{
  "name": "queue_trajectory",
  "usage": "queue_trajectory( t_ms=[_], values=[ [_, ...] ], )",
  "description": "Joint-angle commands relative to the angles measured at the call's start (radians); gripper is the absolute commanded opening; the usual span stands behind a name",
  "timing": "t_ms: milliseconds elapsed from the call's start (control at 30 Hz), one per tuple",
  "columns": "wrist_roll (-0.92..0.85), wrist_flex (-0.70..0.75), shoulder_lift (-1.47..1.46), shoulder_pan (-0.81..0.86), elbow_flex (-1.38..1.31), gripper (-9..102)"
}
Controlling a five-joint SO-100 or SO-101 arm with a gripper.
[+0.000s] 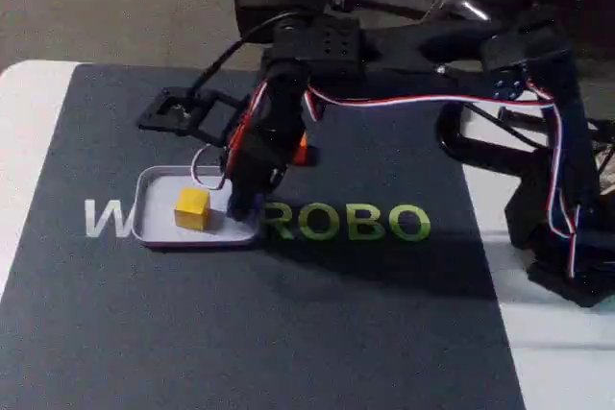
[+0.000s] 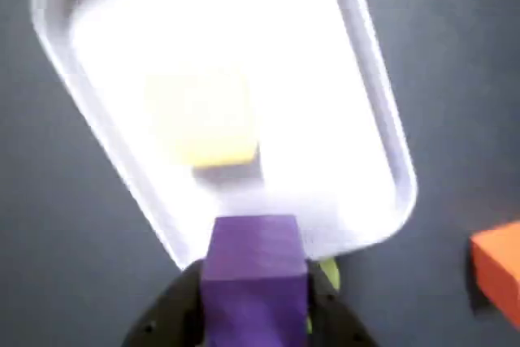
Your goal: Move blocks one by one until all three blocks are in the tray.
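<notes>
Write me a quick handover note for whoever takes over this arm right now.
End effector: shut on the purple block, held at the near edge of the tray in the wrist view.
Yellow block: already resting inside the tray.
Orange block: on the dark mat outside the tray, beside the arm.
Done: one block in the tray.
Left: release the purple block into the tray, then fetch the orange one.

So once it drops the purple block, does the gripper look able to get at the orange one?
Probably yes. The orange block sits on the mat just outside the tray with nothing against it, but the gripper is holding the purple block and must release that first.
</notes>
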Motion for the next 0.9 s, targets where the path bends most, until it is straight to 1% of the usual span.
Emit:
queue_trajectory(
  t_ms=[0,167,200,333,533,700,867],
  values=[
    [0.005,0.008,0.009,-0.006,-0.054,-8],
    [0.005,0.015,0.011,-0.012,-0.058,-7],
    [0.0,0.02,0.011,-0.012,-0.06,-4],
    [-0.012,0.023,0.012,-0.012,-0.06,12],
    [-0.031,0.034,0.012,-0.008,-0.06,24],
    [-0.032,0.046,0.023,0.005,-0.061,25],
    [-0.04,0.13,0.071,0.081,-0.064,25]
  ],
)
